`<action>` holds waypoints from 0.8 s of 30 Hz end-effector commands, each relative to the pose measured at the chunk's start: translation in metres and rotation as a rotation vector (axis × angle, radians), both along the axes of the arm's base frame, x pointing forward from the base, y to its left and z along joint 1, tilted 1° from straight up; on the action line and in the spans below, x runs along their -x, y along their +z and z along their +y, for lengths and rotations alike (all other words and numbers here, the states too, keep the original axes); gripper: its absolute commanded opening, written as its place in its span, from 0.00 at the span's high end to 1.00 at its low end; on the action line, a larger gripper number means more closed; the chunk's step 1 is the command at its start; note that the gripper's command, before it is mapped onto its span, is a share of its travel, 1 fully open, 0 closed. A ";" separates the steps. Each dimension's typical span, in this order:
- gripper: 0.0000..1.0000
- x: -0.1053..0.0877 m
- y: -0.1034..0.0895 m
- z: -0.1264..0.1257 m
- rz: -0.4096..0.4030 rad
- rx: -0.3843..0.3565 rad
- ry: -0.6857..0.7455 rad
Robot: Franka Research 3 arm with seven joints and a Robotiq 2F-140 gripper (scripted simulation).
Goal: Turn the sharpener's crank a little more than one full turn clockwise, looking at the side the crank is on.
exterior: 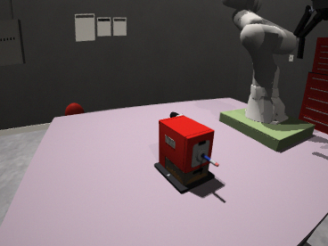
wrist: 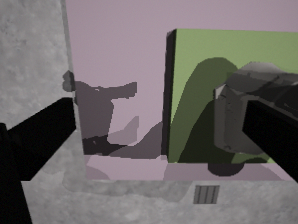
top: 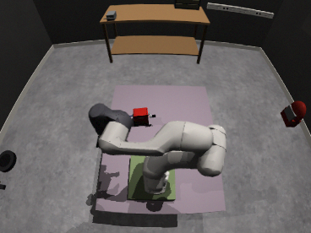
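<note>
The red sharpener (top: 140,114) (exterior: 184,142) stands on the pink mat (top: 177,99) (exterior: 89,178). Its small black crank (top: 153,115) (exterior: 175,114) sticks out of the side facing away from the exterior camera. A pencil (exterior: 210,160) sticks out of the opposite face. My gripper (top: 102,118) (exterior: 303,28) (wrist: 159,114) is open and empty. It hangs high above the mat's edge, beside the sharpener and apart from it. The wrist view shows only the mat (wrist: 115,50), the floor, the green base plate (wrist: 225,55) and the arm's base on it; the sharpener is out of that view.
The arm stands on the green base plate (top: 135,179) (exterior: 267,129) on the mat. A wooden shelf table (top: 154,17) stands at the back. A red object (top: 294,114) (exterior: 74,108) lies on the floor, and a red drawer cabinet (exterior: 318,89) stands behind the arm.
</note>
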State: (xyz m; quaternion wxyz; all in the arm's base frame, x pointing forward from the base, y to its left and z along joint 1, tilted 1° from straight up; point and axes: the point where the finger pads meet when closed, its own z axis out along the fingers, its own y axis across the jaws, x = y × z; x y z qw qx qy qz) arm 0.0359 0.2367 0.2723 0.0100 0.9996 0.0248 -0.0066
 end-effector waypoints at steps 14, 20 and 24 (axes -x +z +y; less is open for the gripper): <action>0.00 0.000 0.000 0.000 0.000 0.000 0.000; 0.00 -0.010 0.000 0.004 0.007 -0.004 -0.039; 0.00 -0.063 -0.003 0.019 0.035 -0.023 -0.228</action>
